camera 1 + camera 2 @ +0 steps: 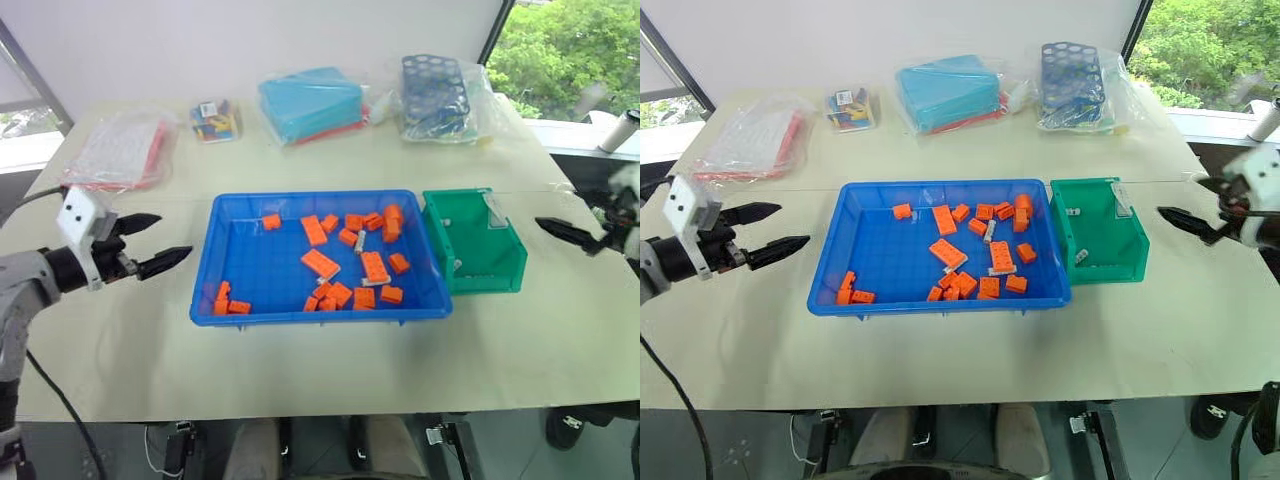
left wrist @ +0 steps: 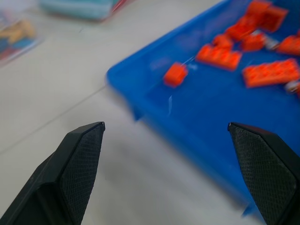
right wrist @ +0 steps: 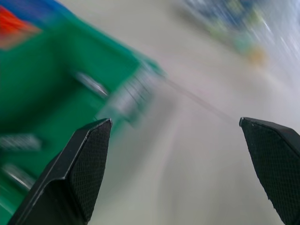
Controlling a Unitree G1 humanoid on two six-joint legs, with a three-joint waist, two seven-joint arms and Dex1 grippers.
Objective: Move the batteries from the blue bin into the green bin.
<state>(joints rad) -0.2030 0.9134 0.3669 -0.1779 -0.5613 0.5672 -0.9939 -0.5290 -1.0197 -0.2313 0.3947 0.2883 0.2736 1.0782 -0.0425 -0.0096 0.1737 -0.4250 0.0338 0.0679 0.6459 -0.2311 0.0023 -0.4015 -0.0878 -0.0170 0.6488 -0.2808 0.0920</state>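
Now the big pale table (image 1: 300,370) is seen from above, with everything set on it. In the middle, the blue bin (image 1: 245,275) is laid flat, and many orange bricks (image 1: 320,263) are scattered inside it, mostly toward its right half. A few batteries (image 1: 360,241) are mixed in among the bricks; one short grey one is seen between bricks near the middle right, and another is lying at the near edge of a long brick. Just beside the blue bin, on its right and touching it or nearly so, the green bin (image 1: 490,262) is placed. Small grey batteries (image 1: 1081,256) are seen lying inside it already.

Along the far side of the table, four plastic bags are lined up: a red and white pack (image 1: 120,150) at the far left, a small bag of colourful bits (image 1: 217,121), a teal box (image 1: 312,102) wrapped in plastic, and a dark blue rack with round holes (image 1: 435,95) at the far right.

To the left of the blue bin, the left gripper (image 1: 160,243) is held above the table with its two black fingers spread wide and nothing between them. To the right of the green bin, the right gripper (image 1: 1188,222) is held apart from it, also spread wide and holding nothing.
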